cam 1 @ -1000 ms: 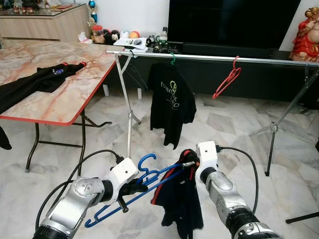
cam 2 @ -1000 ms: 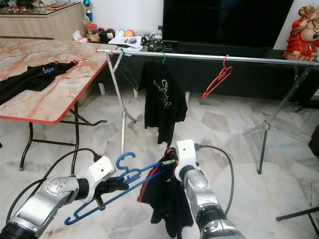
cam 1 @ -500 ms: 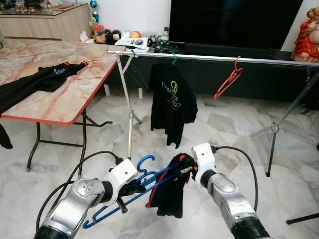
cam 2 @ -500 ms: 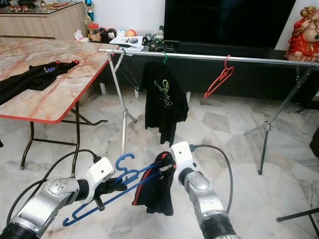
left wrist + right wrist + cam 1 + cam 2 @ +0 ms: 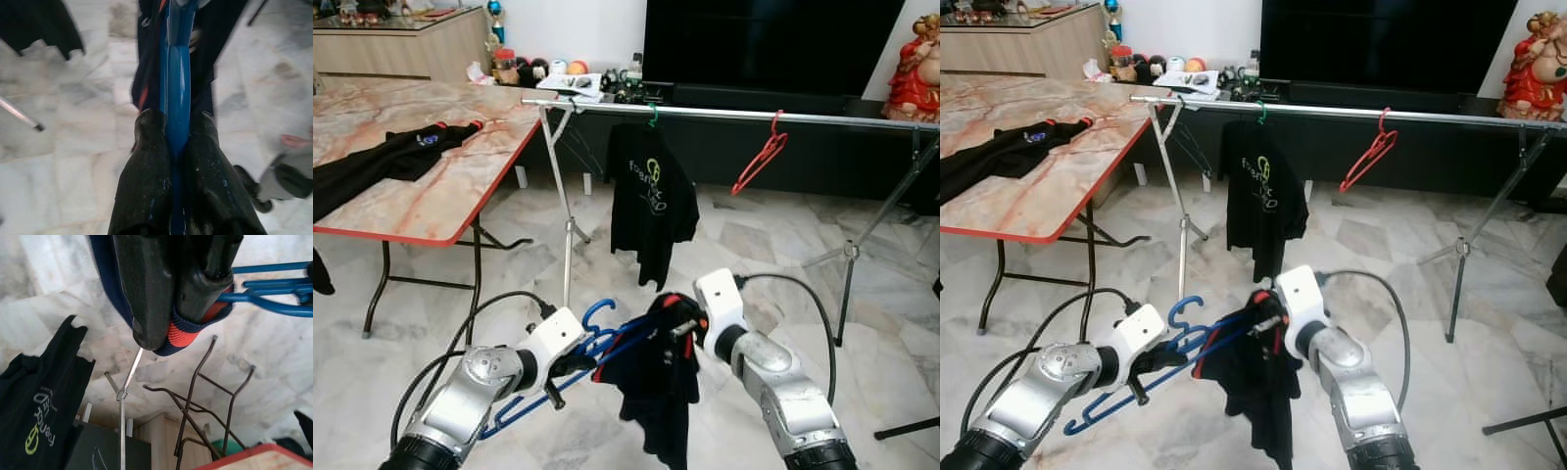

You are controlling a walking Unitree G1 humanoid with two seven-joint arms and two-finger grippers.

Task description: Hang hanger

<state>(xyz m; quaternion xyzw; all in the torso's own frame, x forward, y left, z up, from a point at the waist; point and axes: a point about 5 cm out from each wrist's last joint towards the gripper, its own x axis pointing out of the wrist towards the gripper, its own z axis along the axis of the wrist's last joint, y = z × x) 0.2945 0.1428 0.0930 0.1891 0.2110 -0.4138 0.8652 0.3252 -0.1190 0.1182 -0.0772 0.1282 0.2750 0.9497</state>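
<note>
Low in the frame, your left gripper (image 5: 576,364) is clamped on the blue hanger (image 5: 607,338), which runs up and right to the dark garment (image 5: 656,387) at lower centre. Your right gripper (image 5: 682,325) is pinched on that garment's red-and-navy collar band (image 5: 188,333). The clothes rail (image 5: 724,114) crosses the upper frame, carrying a black T-shirt (image 5: 651,201) and a red hanger (image 5: 759,157).

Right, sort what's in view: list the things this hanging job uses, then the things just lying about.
In use:
blue hanger, clamped in the left gripper
dark garment, its collar pinched by the right gripper
clothes rail

Lying about:
hung black T-shirt
red hanger on the rail
black shirt on the folding table
TV
red statue
</note>
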